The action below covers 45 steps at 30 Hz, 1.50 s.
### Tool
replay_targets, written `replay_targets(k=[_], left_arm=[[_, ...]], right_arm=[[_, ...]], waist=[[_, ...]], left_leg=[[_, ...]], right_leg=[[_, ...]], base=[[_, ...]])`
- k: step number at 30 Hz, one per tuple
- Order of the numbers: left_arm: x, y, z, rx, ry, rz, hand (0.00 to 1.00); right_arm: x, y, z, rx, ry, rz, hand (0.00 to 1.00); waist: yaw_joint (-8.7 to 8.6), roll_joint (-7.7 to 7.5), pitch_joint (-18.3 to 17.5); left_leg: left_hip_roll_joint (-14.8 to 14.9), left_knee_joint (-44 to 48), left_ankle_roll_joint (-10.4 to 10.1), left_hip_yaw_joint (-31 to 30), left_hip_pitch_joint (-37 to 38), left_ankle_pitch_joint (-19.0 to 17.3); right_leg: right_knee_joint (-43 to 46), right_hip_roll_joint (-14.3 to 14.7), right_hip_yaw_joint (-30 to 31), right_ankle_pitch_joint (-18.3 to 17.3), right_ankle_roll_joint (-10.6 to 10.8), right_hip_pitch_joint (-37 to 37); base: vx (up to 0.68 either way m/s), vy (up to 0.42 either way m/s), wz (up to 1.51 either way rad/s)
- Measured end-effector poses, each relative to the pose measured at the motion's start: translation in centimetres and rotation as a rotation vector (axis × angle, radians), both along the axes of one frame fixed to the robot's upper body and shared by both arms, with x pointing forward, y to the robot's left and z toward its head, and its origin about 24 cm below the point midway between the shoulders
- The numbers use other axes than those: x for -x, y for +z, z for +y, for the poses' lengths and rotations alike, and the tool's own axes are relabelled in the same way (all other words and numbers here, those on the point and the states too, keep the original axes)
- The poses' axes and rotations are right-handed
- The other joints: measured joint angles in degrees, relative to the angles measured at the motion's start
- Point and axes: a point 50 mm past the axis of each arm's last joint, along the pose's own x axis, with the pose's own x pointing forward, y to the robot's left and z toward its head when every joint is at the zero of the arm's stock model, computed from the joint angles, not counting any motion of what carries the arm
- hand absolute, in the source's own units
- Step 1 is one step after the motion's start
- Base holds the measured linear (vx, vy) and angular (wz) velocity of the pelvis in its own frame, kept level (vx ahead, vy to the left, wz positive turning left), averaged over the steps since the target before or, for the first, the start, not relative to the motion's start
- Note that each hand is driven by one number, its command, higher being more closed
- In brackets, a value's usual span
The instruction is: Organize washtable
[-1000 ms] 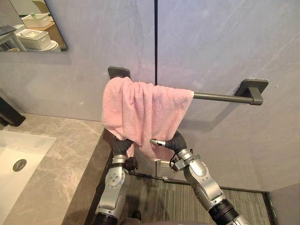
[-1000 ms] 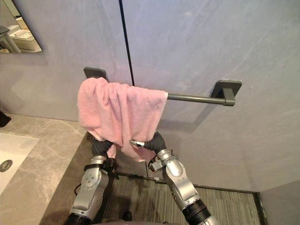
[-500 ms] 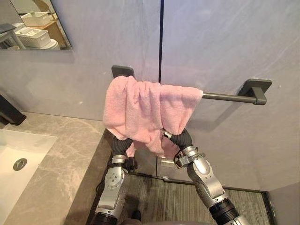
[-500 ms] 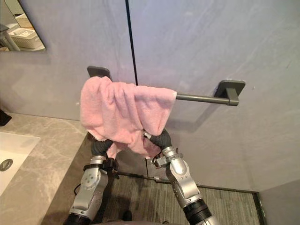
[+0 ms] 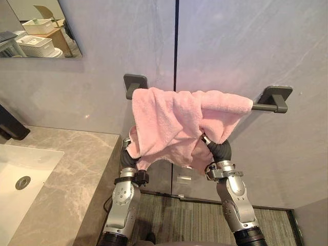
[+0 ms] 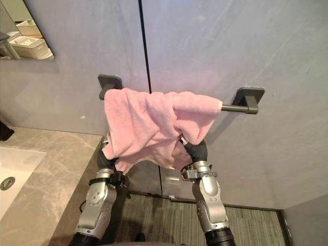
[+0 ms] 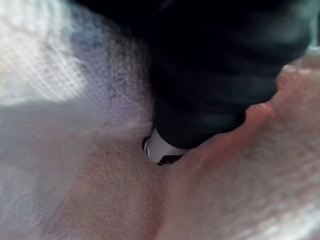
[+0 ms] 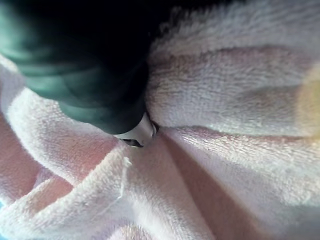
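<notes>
Spreading towel point(image 5: 174, 120) along bar point(image 6: 233, 108): it now reaches wider above my right hand point(image 5: 221, 151); left hand point(image 5: 128, 159) beneath too, can't tell either grip; nearly hung.

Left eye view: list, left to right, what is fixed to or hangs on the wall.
mirror → left bar bracket → pink towel → right bar bracket

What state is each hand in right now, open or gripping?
Left hand: buried under the pink towel, cannot tell.
Right hand: buried under the same towel, cannot tell.
</notes>
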Motion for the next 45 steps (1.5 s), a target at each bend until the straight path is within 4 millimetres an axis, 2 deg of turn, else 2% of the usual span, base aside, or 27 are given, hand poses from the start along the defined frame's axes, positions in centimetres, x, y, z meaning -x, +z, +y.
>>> replay_targets(k=[15, 24, 44, 45], left_arm=[[0.1, 0.0, -0.9, 0.003, -0.054, -0.005, 1.00], [0.2, -0.4, -1.3, 0.001, -0.078, 0.009, 1.00], [1.4, -5.6, -1.1, 0.019, -0.083, 0.246, 1.00], [1.5, -6.2, -1.1, 0.027, -0.081, 0.271, 1.00]], right_arm=[[1.0, -0.5, -1.9, 0.022, -0.116, 0.026, 1.00], [1.1, -0.7, -2.4, 0.009, -0.157, 0.039, 1.00], [1.0, -3.4, -2.4, 0.109, -0.160, 0.136, 1.00], [1.0, -3.6, -2.4, 0.118, -0.159, 0.144, 0.00]], waist=[[-0.17, 0.27, -0.16], [-0.31, 0.32, -0.16], [-1.22, 0.55, -0.24], [-1.23, 0.53, -0.25]], left_leg=[[0.02, 0.00, -0.03, 0.24, 0.03, -0.26], [0.04, 0.01, -0.02, 0.65, 0.04, -0.42], [0.16, -0.04, -0.18, 1.98, 0.18, -1.11], [0.21, -0.19, -0.18, 1.93, 0.48, -1.11]], right_leg=[[-0.10, 0.01, 0.56, -0.01, 0.02, -0.09], [-0.25, 0.01, 1.07, -0.02, 0.03, -0.23], [1.38, -0.14, 2.37, -0.75, 0.69, -1.24], [1.34, -0.09, 2.29, -0.74, 0.68, -0.98]], base=[[0.00, 0.000, 0.00], [0.00, 0.000, -0.01], [0.00, 0.004, -0.02], [0.00, 0.000, 0.00]])
